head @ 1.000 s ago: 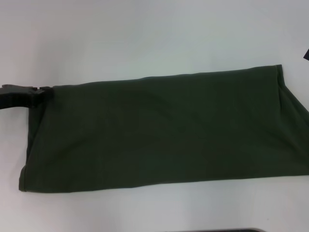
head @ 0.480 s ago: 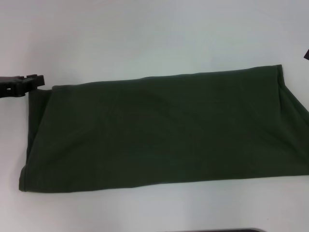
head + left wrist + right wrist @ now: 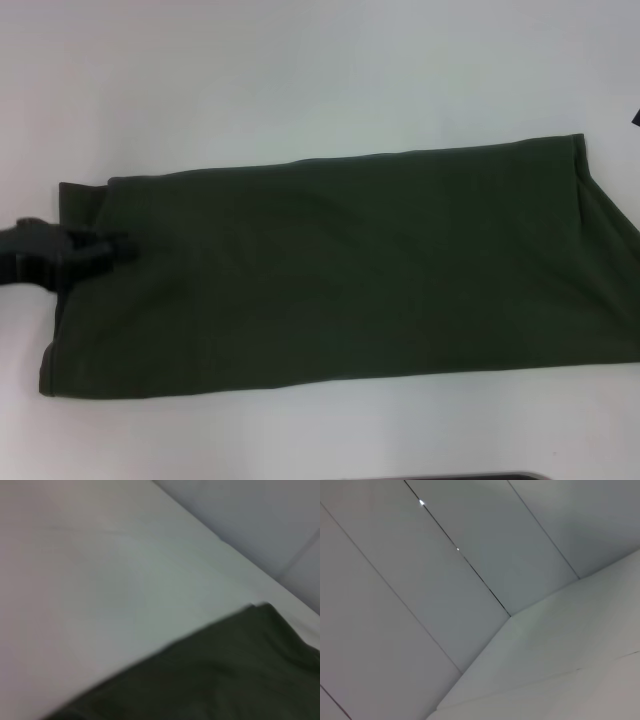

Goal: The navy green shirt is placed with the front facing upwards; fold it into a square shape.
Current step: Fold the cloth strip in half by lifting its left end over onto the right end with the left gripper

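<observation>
Navy green shirt (image 3: 340, 270), long folded band.

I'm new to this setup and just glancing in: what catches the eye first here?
The navy green shirt, folded into a long dark band, lies across the white table with no lettering showing. The black left gripper reaches over its left end; the right gripper is out of sight.

A bare test room, lab-like — nothing domestic shows. A plain white table (image 3: 300, 80) carries only the folded green shirt (image 3: 340, 270), spread beyond the left gripper (image 3: 115, 248) fingertips, and the right wrist view shows smooth grey wall panels (image 3: 420, 580) with thin seams.
</observation>
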